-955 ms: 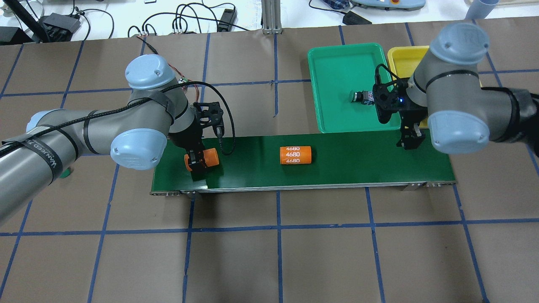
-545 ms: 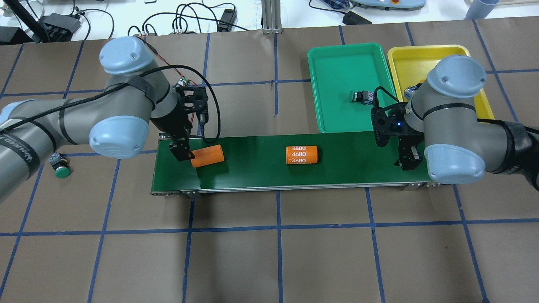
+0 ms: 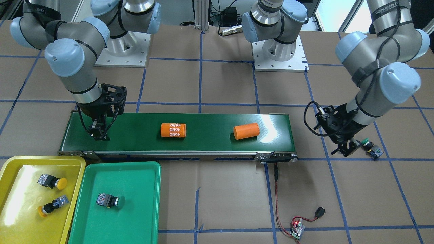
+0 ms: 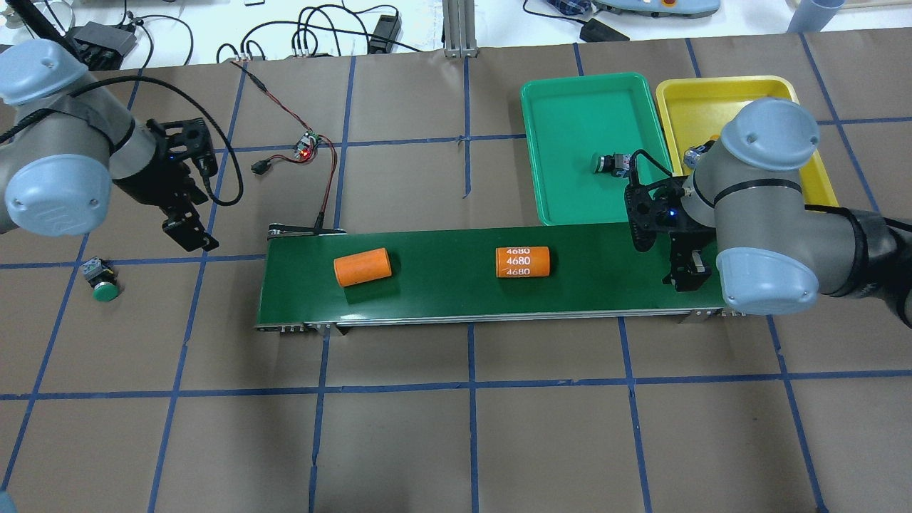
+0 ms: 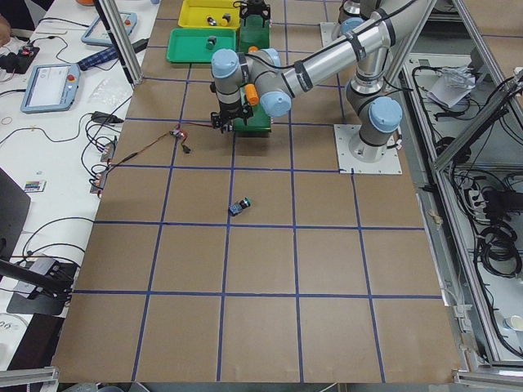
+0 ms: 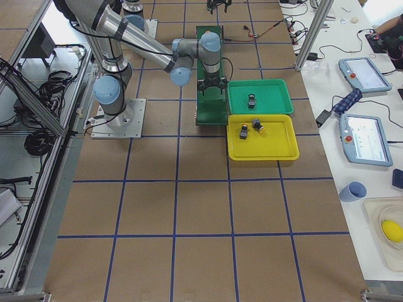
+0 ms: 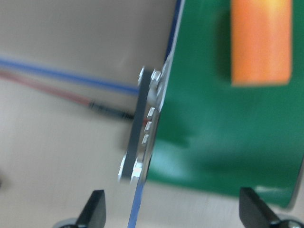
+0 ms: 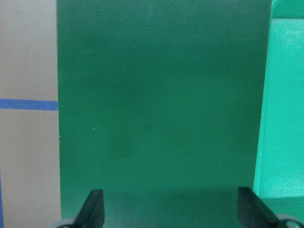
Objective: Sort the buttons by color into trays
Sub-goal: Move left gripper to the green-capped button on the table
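Note:
One green button lies on the brown table left of the belt, also seen in the front view. My left gripper hangs open and empty just to the right of it, off the belt's end. A second green button lies in the green tray. Two yellow buttons lie in the yellow tray. My right gripper is open and empty above the belt's right end.
The dark-green conveyor belt carries two orange cylinders, one plain and one marked 4680. A small circuit board with a red light and its wire lie behind the belt's left end.
My left gripper let go of the plain orange cylinder and swung left off the belt toward the loose green button. My right gripper moved slightly backward over the belt. Both cylinders drifted right.

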